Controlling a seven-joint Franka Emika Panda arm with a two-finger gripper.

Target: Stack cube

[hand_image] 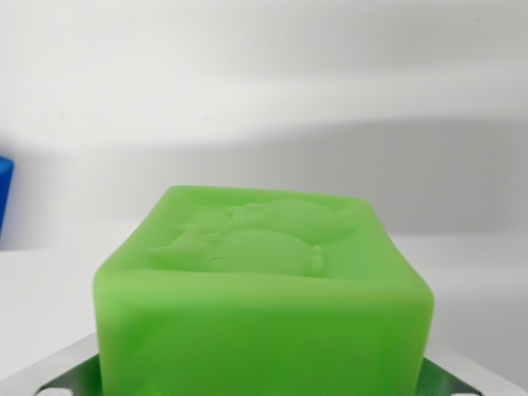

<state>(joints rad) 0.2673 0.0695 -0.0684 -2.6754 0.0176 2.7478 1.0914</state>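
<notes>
Filling my wrist view, the green cube looks light, rubbery and smooth; I'd take its flat sides. The pincer holds it. Blue thing sits left.

A cube sits low and central, close to the camera. Another object lies farther back, at the picture's far left edge.

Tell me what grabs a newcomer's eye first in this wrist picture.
A bright green cube fills the lower middle of the view, its top face carrying a raised, rounded relief figure. Grey metal parts show at both of its lower corners. A sliver of a blue object peeks in at the wrist view's left edge, against a plain white background.
</notes>
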